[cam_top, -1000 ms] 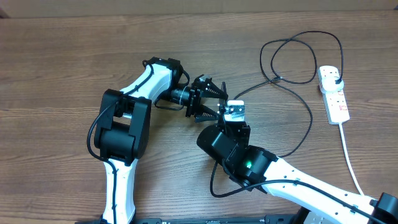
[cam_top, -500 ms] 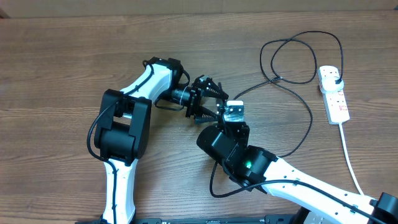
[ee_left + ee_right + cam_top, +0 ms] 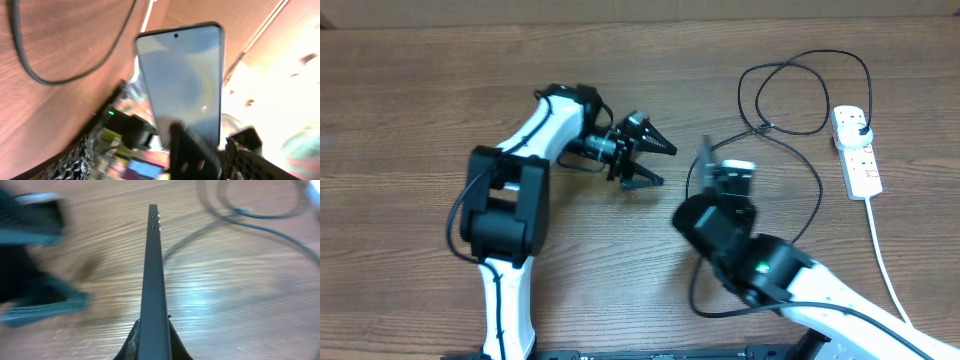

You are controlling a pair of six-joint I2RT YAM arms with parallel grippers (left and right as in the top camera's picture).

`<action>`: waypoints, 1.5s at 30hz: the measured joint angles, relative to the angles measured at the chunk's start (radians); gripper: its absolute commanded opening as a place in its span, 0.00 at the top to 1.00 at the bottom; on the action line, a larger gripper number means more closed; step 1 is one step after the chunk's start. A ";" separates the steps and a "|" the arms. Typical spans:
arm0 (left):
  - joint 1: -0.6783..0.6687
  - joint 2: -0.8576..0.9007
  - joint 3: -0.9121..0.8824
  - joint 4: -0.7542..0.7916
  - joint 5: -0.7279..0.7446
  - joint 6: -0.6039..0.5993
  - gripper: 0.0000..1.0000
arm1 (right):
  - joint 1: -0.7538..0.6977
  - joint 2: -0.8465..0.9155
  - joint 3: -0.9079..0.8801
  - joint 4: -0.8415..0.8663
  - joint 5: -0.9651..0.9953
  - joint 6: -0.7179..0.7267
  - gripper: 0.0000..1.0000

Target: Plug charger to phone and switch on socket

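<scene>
The slim rectangular smartphone with the light blue-teal screen [image 3: 182, 85] is held up on its edge over the brown wooden table [image 3: 420, 100]. It is clamped near one end between the closed jaws of the right gripper [image 3: 152, 332], so only its thin dark edge is presented to the right wrist camera. This hold is judged to be chosen so that the body is steadied while a connector is pushed in. The left gripper [image 3: 658, 165] is pointed at the screen from just beside it, with its jaws apart and nothing between them, presumably so that the cable can be fetched with it.

The long thin black charger cable [image 3: 800, 90] is laid in loose loops on the table between the phone and the white elongated power strip with red markings [image 3: 857, 150]. Its black plug [image 3: 860, 125] appears to be seated in that strip. A thick white cord [image 3: 882, 250] is run from the strip towards the lower right edge.

The small connector tip cannot be located, since part of the cable is lost under the right arm. The phone's charging port is shown in no view, and the gripped end is covered by a dark finger. The switch positions are too small to be read, and the left wrist view is blurred and washed out on one side
</scene>
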 measured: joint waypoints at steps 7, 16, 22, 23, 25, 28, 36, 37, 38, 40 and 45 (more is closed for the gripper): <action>0.031 -0.296 0.023 -0.002 -0.231 0.005 0.20 | -0.094 -0.187 0.001 -0.209 -0.046 0.157 0.96; 0.029 -0.830 0.045 -0.107 -0.557 -0.014 0.00 | -0.115 -0.331 0.001 -0.244 -0.117 0.276 0.96; 0.029 -1.139 0.039 -0.196 -0.830 -0.111 0.01 | -0.115 -0.334 -0.006 -0.182 -0.178 0.316 0.96; 0.029 -1.183 0.031 -0.202 -0.865 -0.133 0.00 | -0.115 -0.334 -0.017 -0.140 -0.196 0.320 0.96; 0.029 -1.277 -0.002 -0.203 -0.927 -0.187 0.01 | -0.115 -0.334 -0.045 -0.068 -0.233 0.325 0.96; 0.029 -1.401 -0.085 -0.198 -0.998 -0.287 0.01 | -0.116 -0.333 -0.117 0.090 -0.307 0.329 0.96; 0.029 -1.573 -0.466 -0.042 -1.063 -0.664 0.00 | -0.115 -0.235 -0.327 0.610 -0.583 0.360 0.96; 0.029 -1.579 -0.540 0.016 -1.044 -0.724 0.00 | -0.115 -0.213 -0.347 0.645 -0.619 0.379 0.96; 0.029 -1.577 -0.571 0.038 -1.031 -0.752 0.00 | -0.115 -0.197 -0.359 0.666 -0.645 0.401 0.96; 0.029 -1.580 -0.687 0.218 -0.973 -0.832 0.00 | -0.115 -0.157 -0.379 0.737 -0.711 0.462 0.96; 0.029 -1.538 -0.952 0.585 -0.806 -1.046 0.00 | -0.115 -0.112 -0.384 0.863 -0.853 0.568 0.96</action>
